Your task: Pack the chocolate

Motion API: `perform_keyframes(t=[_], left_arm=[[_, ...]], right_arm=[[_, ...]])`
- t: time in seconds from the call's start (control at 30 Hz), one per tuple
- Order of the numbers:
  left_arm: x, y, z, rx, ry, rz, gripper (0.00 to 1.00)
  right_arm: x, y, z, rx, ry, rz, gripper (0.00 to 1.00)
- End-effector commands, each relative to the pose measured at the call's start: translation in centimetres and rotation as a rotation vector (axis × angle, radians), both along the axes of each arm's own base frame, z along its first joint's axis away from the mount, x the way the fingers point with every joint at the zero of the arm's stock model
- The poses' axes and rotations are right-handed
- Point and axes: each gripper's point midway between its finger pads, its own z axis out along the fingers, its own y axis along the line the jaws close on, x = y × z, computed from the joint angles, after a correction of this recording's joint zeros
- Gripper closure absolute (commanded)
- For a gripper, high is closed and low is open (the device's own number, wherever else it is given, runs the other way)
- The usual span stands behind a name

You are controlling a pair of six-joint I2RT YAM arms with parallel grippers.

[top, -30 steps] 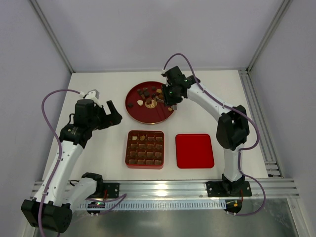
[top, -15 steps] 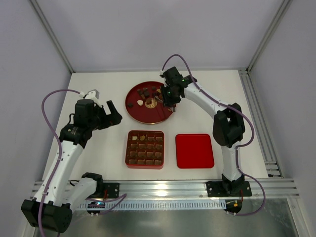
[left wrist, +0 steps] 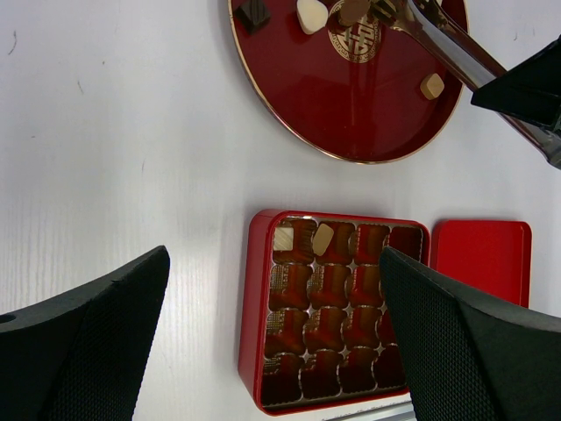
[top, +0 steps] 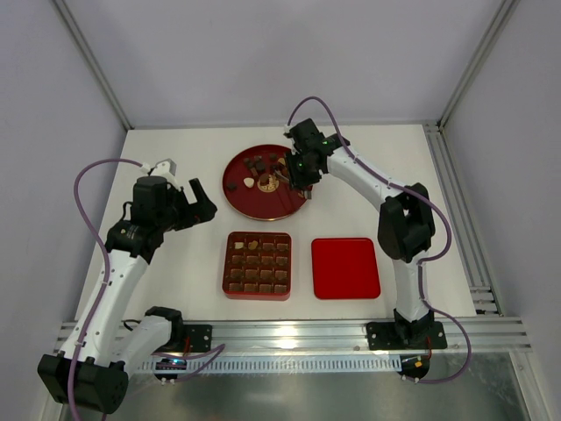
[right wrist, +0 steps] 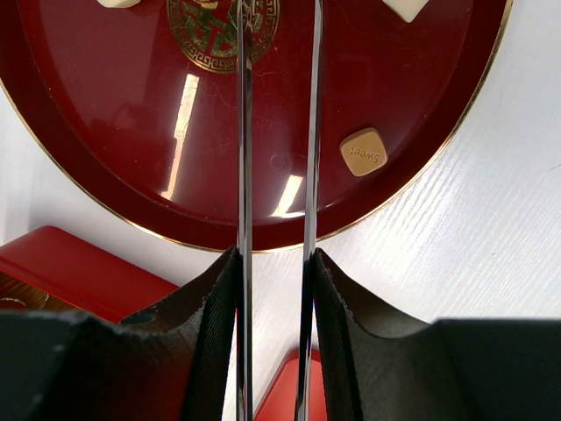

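- Top view: A round red plate (top: pixel 263 204) sits toward the far edge of the tabletop (top: pixel 175 158). It carries loose chocolates (top: pixel 260 163), mostly on its far half. A red box (top: pixel 225 263) with grid compartments lies closer to the near edge. A flat red lid (top: pixel 345 267) lies just to its right, with a gap between them. The left hand (top: pixel 202 200) hovers left of the plate, spread wide. The right hand (top: pixel 295 173) is over the plate's right side.
- Left wrist view: Two black fingers (left wrist: pixel 88 342) stand far apart, with the box showing between them. A pale piece (left wrist: pixel 283 239) sits in the box's far-left compartment and a tan piece (left wrist: pixel 323 237) in the next. The other compartments are too dark to tell. Metal tongs (left wrist: pixel 443 39) reach over the plate.
- Right wrist view: The right hand's pads (right wrist: pixel 210 333) press on the tongs' two blades (right wrist: pixel 244 132), which run parallel with a narrow gap. The tips are cut off, so I cannot tell whether they hold anything. A tan square chocolate (right wrist: pixel 364 151) lies near the plate's rim, right of the blades and apart from them.
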Motion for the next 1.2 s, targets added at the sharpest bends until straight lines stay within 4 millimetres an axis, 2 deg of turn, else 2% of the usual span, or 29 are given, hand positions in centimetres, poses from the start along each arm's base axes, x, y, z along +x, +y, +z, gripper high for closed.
perform_keyframes(t=[0.0,0.37,0.77,0.83,1.17], left_arm=[[0.12,-0.19,0.19,0.003,-0.011,-0.02,0.0],[0.09,-0.23,0.23,0.002,-0.012,-0.021,0.0],[0.09,-0.18,0.16,0.003,-0.011,-0.02,0.0],[0.1,-0.19,0.23,0.003,-0.012,-0.02,0.0],[0.1,-0.19,0.23,0.002,-0.012,-0.019,0.0]], right_arm=[[0.25,0.3,3.32,0.03,-0.07,0.006,0.61],[0.07,0.18,3.88,0.037,-0.078,0.001,0.6],[-0.07,0.06,3.61,0.034,-0.074,-0.001,0.61],[-0.02,0.06,3.52,0.03,-0.073,0.0,0.64],[0.12,0.2,3.72,0.037,-0.076,-0.003,0.68]])
